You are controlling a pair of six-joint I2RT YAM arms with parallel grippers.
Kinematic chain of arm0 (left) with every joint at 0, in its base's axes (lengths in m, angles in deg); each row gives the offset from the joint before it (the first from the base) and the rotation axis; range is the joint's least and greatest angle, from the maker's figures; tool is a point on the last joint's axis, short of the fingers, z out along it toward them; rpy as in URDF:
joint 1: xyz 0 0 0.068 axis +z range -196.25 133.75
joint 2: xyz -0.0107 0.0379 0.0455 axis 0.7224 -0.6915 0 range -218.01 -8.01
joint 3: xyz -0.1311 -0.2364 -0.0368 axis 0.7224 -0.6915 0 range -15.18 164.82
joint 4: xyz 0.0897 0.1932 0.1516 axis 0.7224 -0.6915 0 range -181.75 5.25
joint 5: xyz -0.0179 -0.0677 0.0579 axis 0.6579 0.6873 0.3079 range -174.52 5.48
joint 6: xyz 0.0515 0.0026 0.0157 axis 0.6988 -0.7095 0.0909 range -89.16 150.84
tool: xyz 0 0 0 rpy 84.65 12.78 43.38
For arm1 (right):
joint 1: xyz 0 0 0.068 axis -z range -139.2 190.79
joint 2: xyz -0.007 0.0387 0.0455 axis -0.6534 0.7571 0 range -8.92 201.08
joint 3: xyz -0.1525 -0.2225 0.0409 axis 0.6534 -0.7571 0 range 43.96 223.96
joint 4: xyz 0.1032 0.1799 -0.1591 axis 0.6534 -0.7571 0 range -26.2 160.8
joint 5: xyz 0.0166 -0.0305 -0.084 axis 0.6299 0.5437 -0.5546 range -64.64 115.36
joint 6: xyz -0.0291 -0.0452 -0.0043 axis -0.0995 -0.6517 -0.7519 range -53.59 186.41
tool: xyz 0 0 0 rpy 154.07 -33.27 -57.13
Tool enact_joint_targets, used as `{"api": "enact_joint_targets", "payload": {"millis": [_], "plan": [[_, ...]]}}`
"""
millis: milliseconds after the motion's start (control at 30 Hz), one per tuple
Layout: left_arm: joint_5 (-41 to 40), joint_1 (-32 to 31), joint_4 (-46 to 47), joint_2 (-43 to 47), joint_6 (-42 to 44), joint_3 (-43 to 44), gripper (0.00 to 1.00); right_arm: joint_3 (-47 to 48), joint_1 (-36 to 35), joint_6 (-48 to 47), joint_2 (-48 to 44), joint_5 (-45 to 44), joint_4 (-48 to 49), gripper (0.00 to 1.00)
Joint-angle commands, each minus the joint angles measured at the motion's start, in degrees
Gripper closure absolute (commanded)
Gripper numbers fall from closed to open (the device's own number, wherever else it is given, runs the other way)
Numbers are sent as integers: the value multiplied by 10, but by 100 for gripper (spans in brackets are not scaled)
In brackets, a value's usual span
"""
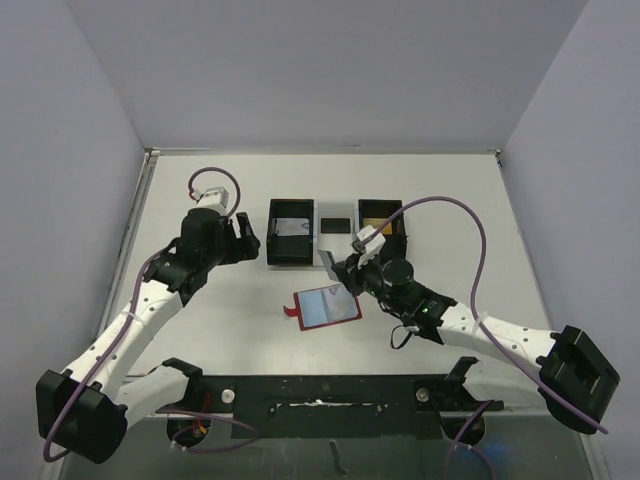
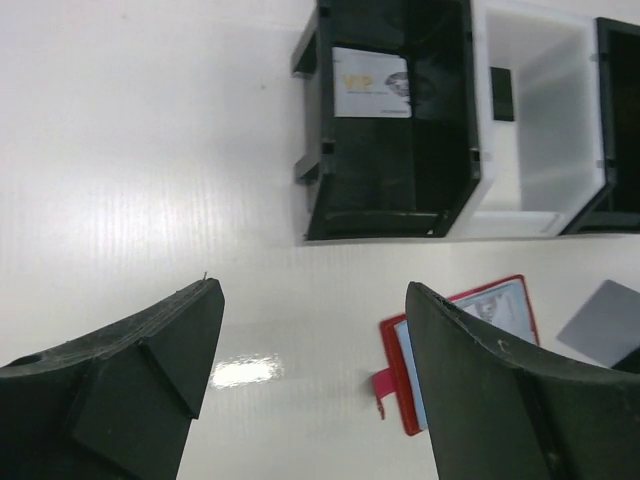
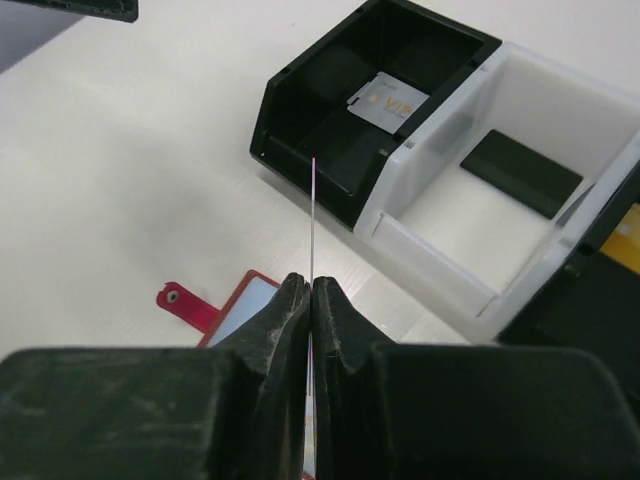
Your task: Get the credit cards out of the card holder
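**A:** Status on the right hand (image 3: pixel 312 290)?

**B:** Pressed together on a grey card (image 2: pixel 605 322), with the thin edge pinched between the pads. The card sticks out ahead of the hand, long axis pointing toward the far edge, at the tray (image 3: pixel 430 250).

**A:** Card holder?

**B:** Card holder (image 1: pixel 327 307) lies open and flat, lining up, mid-table. It's closer to the near edge than the tray is. The right hand hangs over its far right corner. The card looks clear of it.

**A:** Left hand?

**B:** Left hand (image 2: pixel 312 290) is spread, nothing in it. It's just beside the tray's left black compartment, on the left-edge side.

**A:** Tray contents?

**B:** Pale VIP card (image 2: pixel 370 82) in the left black compartment, black card (image 3: pixel 520 165) in the white middle one, gold card (image 1: pixel 378 213) in the right black one.

**A:** Next move?

**B:** My guess is drop-off. The tray is straight ahead of the right hand toward the far edge, and that arm has the card. Can't tell which compartment. The card probably needs tipping flat, or it may catch a wall.

**A:** More in the holder?

**B:** Can't tell.
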Motion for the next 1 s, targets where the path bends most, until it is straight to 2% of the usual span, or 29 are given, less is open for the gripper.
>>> {"api": "enact_joint_targets", "payload": {"millis": [0,167,333,467,767,967], "plan": [[-36,21,-21,18,40,-4,26,14,-9,-182,-11,-4,42,100],[-96,26,-20,50,32,-20,26,50,-10,-295,14,22,31,100],[-85,53,-14,68,22,-34,25,134,-9,-375,85,54,-19,100],[-122,62,-26,76,24,-31,25,206,-4,-415,145,73,-51,100],[-127,70,-18,125,18,-46,25,348,19,-463,285,110,-118,100],[-103,71,-9,141,33,-51,25,428,29,-473,368,131,-153,100]]}}
